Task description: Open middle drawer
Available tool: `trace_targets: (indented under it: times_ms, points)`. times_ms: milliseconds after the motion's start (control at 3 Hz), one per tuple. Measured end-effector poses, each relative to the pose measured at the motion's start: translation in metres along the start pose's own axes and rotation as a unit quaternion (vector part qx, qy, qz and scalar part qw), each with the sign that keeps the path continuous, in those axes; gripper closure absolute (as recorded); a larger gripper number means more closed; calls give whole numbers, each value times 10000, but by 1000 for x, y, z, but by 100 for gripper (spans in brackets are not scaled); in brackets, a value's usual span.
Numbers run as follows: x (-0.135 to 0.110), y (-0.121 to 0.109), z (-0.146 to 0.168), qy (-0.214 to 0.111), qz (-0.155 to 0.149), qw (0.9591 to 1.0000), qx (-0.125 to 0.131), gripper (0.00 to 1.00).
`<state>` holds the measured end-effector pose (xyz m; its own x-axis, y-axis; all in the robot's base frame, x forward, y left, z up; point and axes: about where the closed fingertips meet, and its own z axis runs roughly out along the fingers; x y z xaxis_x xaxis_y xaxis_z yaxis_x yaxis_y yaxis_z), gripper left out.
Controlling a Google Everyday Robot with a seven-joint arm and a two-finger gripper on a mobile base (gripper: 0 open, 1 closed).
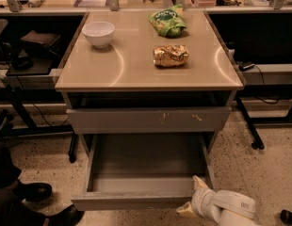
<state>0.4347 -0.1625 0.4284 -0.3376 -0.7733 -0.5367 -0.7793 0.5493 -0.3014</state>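
The middle drawer [146, 161] is pulled far out of the cabinet and shows a bare grey interior. Its plain flat front [127, 203] faces me near the bottom of the view. My gripper [192, 197] is at the right end of that front, at the drawer's front right corner. The white arm [228, 207] comes in from the lower right. Above it, the taller grey drawer [148, 120] with pale scratch marks is pushed in. The lowest drawer is hidden under the open one.
On the tan cabinet top [136, 69] stand a white bowl [99, 33], a green snack bag [167, 22] and a golden snack bag [171, 55]. A person's dark shoes [35, 192] are on the speckled floor at lower left. Black desk frames flank the cabinet, with a leg at right [249, 126].
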Motion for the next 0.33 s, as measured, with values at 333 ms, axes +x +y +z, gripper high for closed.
trace_targets:
  times_ms: [333]
  points:
    - [0, 0, 0, 0, 0, 10000, 0, 0]
